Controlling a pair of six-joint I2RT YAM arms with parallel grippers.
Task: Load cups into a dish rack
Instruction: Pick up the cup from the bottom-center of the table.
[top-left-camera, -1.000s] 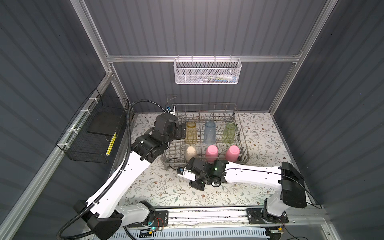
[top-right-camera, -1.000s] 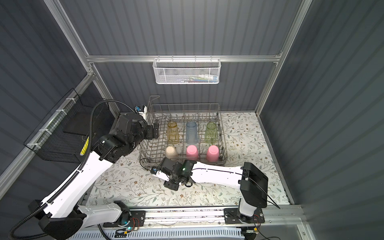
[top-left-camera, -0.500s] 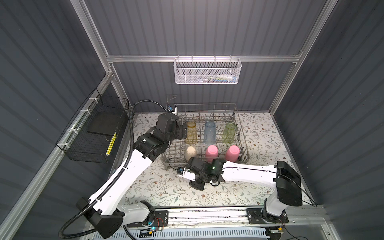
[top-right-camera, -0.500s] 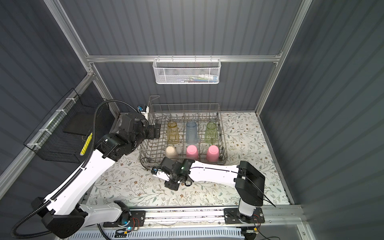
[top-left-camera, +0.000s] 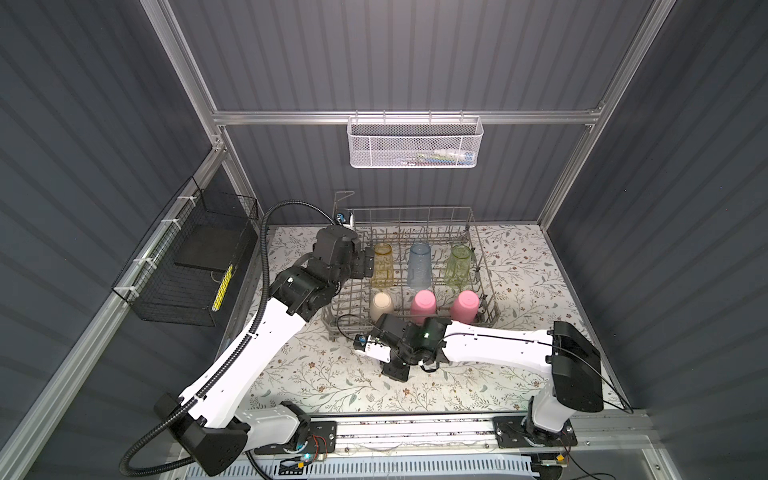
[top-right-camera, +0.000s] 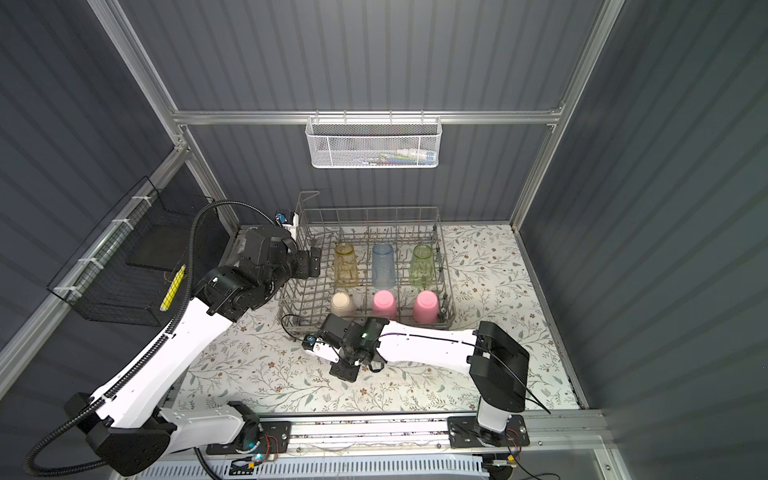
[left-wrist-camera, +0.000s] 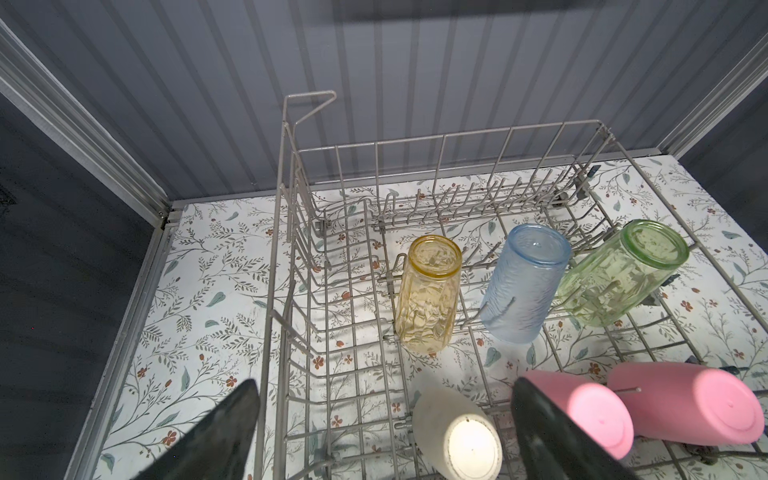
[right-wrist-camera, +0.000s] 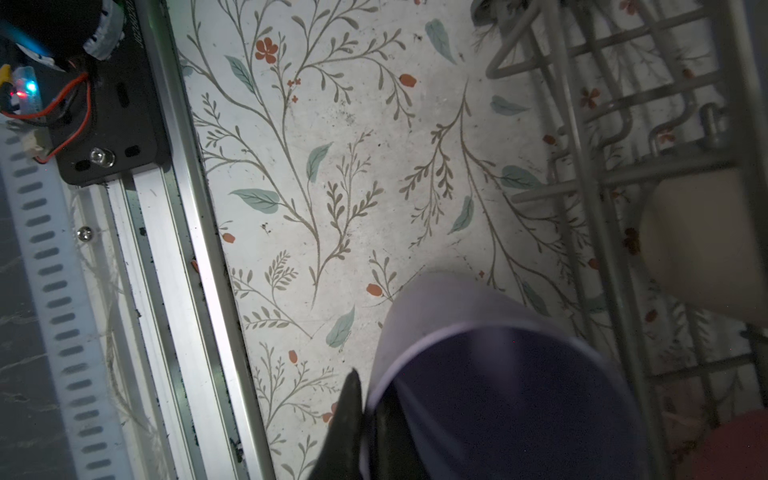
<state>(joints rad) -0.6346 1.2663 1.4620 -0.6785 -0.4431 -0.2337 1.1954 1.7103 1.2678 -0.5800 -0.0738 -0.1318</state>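
The lilac opaque plastic tumbler (right-wrist-camera: 498, 374) is caught at its rim by the right gripper (right-wrist-camera: 365, 399). The thin rim wall runs between the two dark fingers (right-wrist-camera: 345, 428), one outside the cup and one inside its mouth, and the jaws are pressed together on that wall. The open mouth faces the wrist camera and the body tapers away toward the floral table mat (right-wrist-camera: 332, 166), so the long axis runs roughly along that line of sight; whether the base rests on the mat cannot be told. The cup is outside the grey wire dish rack (top-left-camera: 415, 210), just beside its near wall. The left gripper (left-wrist-camera: 384, 382) hangs over the rack's left side, jaws wide apart, holding nothing. In the rack, base up and leaning on tines, are the amber-yellow ribbed translucent tumbler (left-wrist-camera: 428, 295), blue translucent tumbler (left-wrist-camera: 523, 286), pale green translucent tumbler (left-wrist-camera: 619, 274), beige opaque tumbler (left-wrist-camera: 457, 436), pink opaque tumbler (left-wrist-camera: 590, 415) and second pink tumbler (left-wrist-camera: 698, 411).
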